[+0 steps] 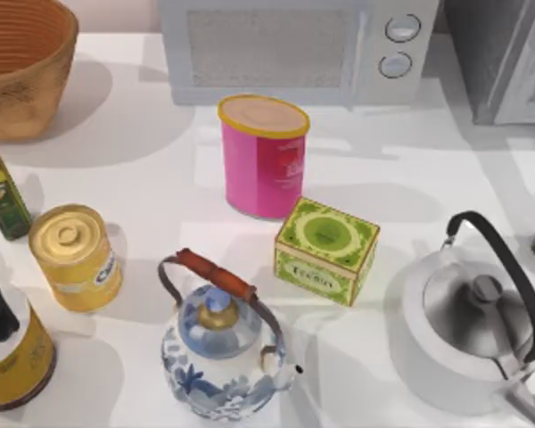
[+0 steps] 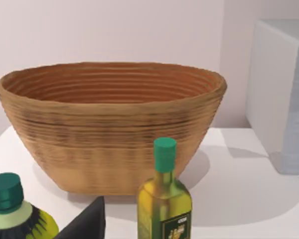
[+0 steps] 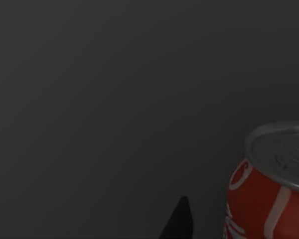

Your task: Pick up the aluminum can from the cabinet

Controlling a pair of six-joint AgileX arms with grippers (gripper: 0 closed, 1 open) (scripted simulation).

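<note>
From above, the white bench (image 1: 152, 169) is crowded: a wicker basket (image 1: 18, 67) at the far left corner, a microwave (image 1: 294, 49) along the back, a pink canister (image 1: 263, 156) in the middle with a green tea box (image 1: 327, 250) just beside it, a yellow tin (image 1: 76, 257) and an olive oil bottle (image 1: 2, 194) on the left, a blue-and-white teapot (image 1: 218, 352) at the front, and a steel kettle (image 1: 473, 325) on the right. The left wrist view looks across the bench at the basket, with the olive oil bottle standing in front of it and a green-capped bottle (image 2: 12, 209) near the lower corner; a dark wedge (image 2: 87, 224) rises at the lower edge, probably one finger of the left end effector, and I cannot tell how far it is open. The right wrist view is dark grey all round, seemingly the cabinet's interior, and there stands the red aluminum can (image 3: 271, 189) upright, near the camera and off toward one side; a single dark fingertip (image 3: 179, 224) pokes up just beside it, not touching. Whether the right end effector is open or closed I cannot tell — it appears to hold nothing. The risk I judge from here: the can sits off-centre to the fingers, so closing now could clip its side and tip or shove it deeper — a sideways correction seems needed first.
</note>
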